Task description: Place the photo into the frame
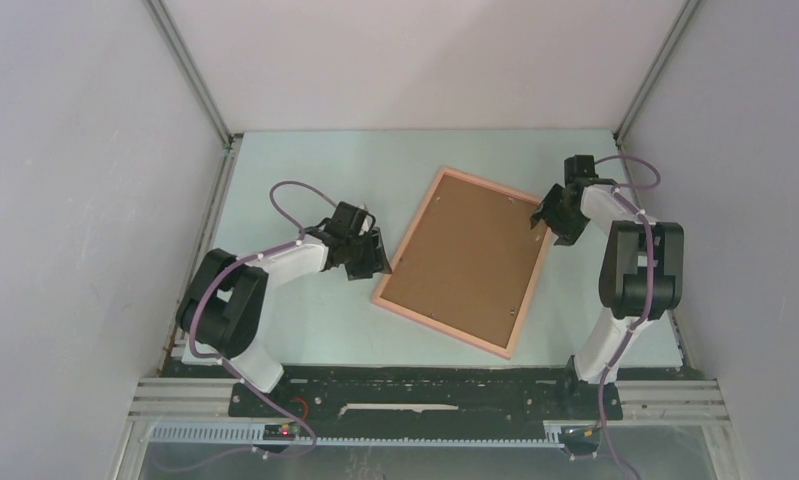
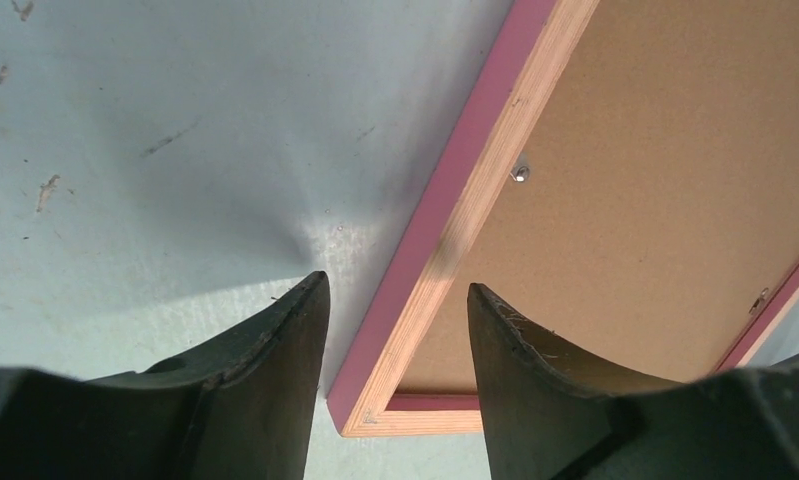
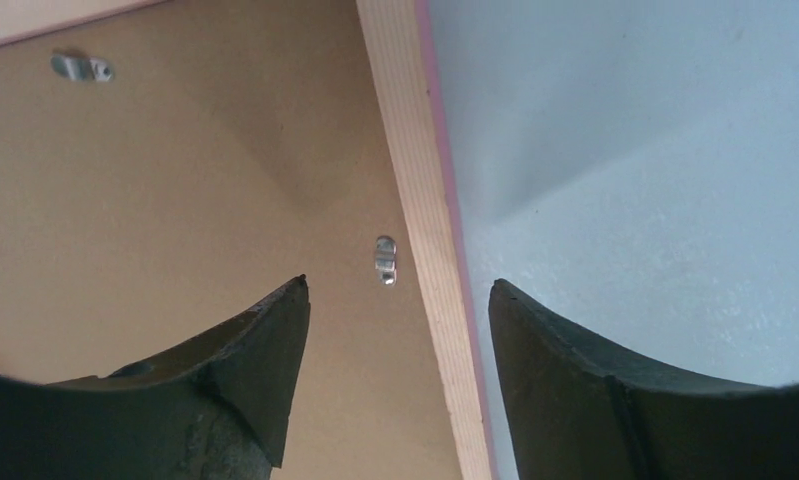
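The table (image 1: 305,160) carried the frame (image 1: 440,327) a little to the 3 o'clock side of centre. The frame lay back upward, with its long axis running from about 7 o'clock to 1 o'clock in the top view. A brown board (image 1: 470,260) filled its opening. The photo showed in no view, and I could not tell whether it lay under the board or somewhere else.

The left fingers (image 1: 373,262) hung at the frame's 9 o'clock side, over the long rail and close to the 7 o'clock corner. They were apart and gripped nothing. In the wrist view the rail ran up between them toward 1 o'clock.

The right fingers (image 1: 553,225) hung at the opposite long rail, near the 2 o'clock corner. They were also apart and empty, with one tip over the board and the other over bare table.

Small metal clips (image 3: 385,258) sat on the board just inside the rails. One of them lay almost directly between the right fingers. The nearest on the left side lay further ahead of the left fingers, toward 1 o'clock.

Both arms were about equally near the frame, each at its own long side. The right looked better placed for one of the clips, which probably had to be turned before the board could lift.
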`<act>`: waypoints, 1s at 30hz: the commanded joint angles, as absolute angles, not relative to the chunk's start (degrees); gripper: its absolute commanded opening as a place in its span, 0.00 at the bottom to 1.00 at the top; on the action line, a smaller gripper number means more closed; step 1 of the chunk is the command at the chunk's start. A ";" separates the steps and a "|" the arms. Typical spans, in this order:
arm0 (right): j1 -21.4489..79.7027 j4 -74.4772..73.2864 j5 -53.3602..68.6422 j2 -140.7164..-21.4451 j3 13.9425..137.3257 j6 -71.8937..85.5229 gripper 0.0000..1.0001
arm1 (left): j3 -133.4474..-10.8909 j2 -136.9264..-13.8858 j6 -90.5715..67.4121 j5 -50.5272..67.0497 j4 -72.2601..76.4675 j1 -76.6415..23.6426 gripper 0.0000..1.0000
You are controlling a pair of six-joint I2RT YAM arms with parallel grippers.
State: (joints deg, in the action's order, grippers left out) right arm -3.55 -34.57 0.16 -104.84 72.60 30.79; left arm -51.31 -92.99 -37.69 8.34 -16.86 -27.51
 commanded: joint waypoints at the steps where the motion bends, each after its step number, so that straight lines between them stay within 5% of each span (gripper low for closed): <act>1: -2.78 -33.12 -3.80 -106.52 74.91 30.66 0.72 | -49.98 -91.92 -38.87 9.78 -15.15 -27.69 0.59; 17: -1.77 -36.26 -6.39 -111.51 77.81 31.09 0.37 | -47.72 -92.75 -40.39 10.60 -12.99 -27.69 0.57; 25: -0.26 -36.87 -5.11 -110.29 78.32 29.75 0.50 | -47.99 -92.55 -40.08 10.65 -13.27 -27.69 0.56; 30: -0.10 -38.49 -5.92 -110.57 78.51 28.87 0.49 | -48.16 -92.48 -40.17 10.95 -13.19 -27.69 0.56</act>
